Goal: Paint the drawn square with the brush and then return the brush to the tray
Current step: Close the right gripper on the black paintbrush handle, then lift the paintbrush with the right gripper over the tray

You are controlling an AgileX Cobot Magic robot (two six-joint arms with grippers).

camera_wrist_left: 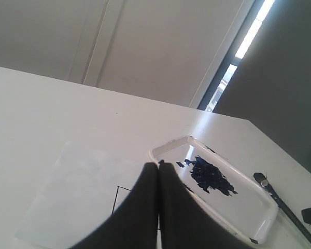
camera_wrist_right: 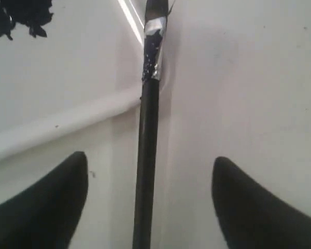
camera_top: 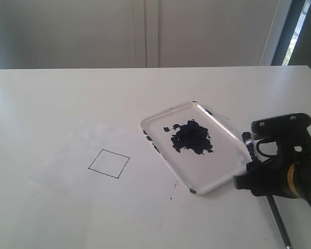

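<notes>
The drawn square is blank inside, on a thin white sheet left of the tray. The white tray holds a dark blue blotch. The brush lies on the table along the tray's right side, with its tip by the rim. My right gripper hangs open just over the black handle, one finger on each side and neither touching it. The silver ferrule rests against the tray rim. My left gripper is shut on nothing, and in its own camera view hides part of the square.
The white table runs back to a pale wall. A dark window frame stands at the far right. The right arm's black body covers the middle of the brush in the exterior view. The left arm is outside that view.
</notes>
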